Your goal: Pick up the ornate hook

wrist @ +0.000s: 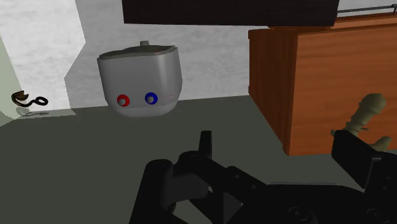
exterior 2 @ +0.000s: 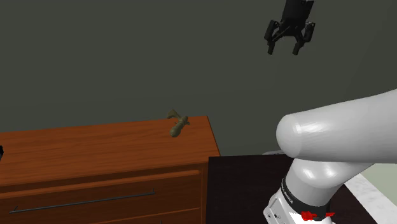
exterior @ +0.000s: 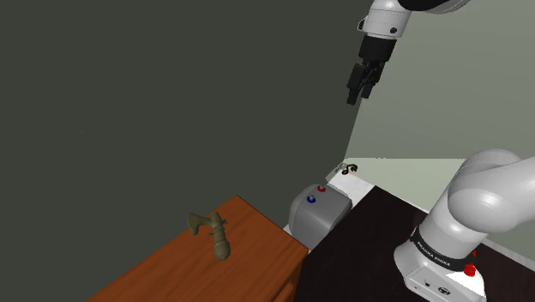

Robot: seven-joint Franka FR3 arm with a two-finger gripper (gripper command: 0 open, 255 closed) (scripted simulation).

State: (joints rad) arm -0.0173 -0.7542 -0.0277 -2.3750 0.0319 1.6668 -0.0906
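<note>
The ornate hook is an olive-bronze piece with a turned knob. It lies on the top of a reddish-brown wooden dresser, close to the corner nearest the stand. From the second exterior view the hook rests by the dresser's back right corner. My gripper hangs high in the air, well above and to the right of the hook, in front of the dark wall. Its fingers stand apart with nothing between them. In the wrist view the hook shows beyond the gripper, on the dresser.
A grey rounded appliance with a red and a blue knob sits on the floor between dresser and stand. A small black curled piece lies on the pale floor near the wall corner. The dresser front has a long drawer handle.
</note>
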